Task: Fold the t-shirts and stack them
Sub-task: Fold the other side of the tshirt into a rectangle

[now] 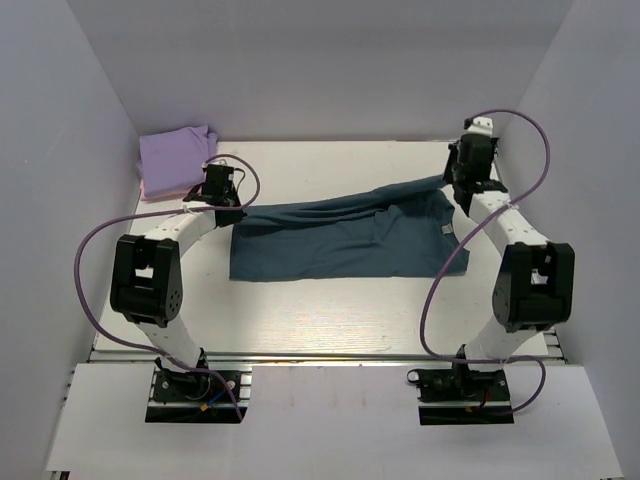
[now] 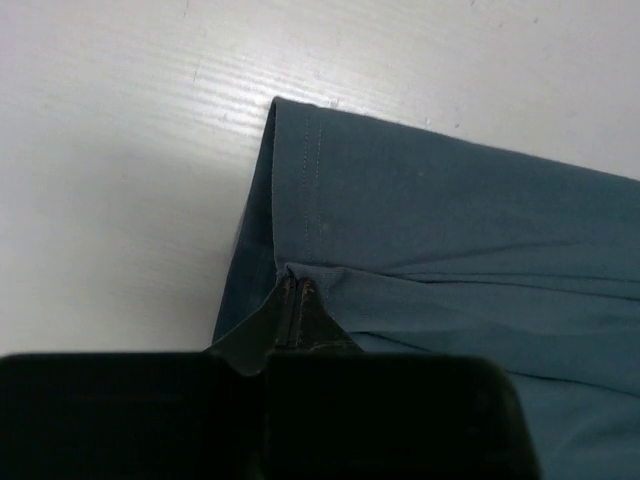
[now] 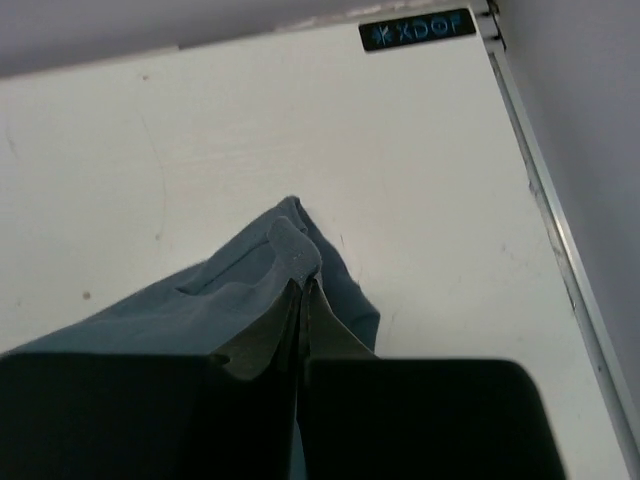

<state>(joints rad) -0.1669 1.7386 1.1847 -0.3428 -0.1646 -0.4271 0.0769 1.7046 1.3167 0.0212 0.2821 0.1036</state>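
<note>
A large dark teal-blue t-shirt (image 1: 345, 240) lies stretched across the middle of the table. My left gripper (image 1: 228, 207) is shut on its left upper corner; in the left wrist view the closed tips (image 2: 292, 288) pinch the hem fold of the shirt (image 2: 430, 240). My right gripper (image 1: 462, 185) is shut on the shirt's right upper corner and lifts it a little; in the right wrist view the tips (image 3: 304, 285) pinch a bunched fold of the cloth (image 3: 250, 275). A folded lavender-purple t-shirt (image 1: 176, 156) lies on a folded pink one (image 1: 142, 187) at the back left corner.
Grey walls enclose the table on three sides. The table's right rail (image 3: 545, 220) runs close to my right gripper. Purple cables (image 1: 90, 270) loop from both arms.
</note>
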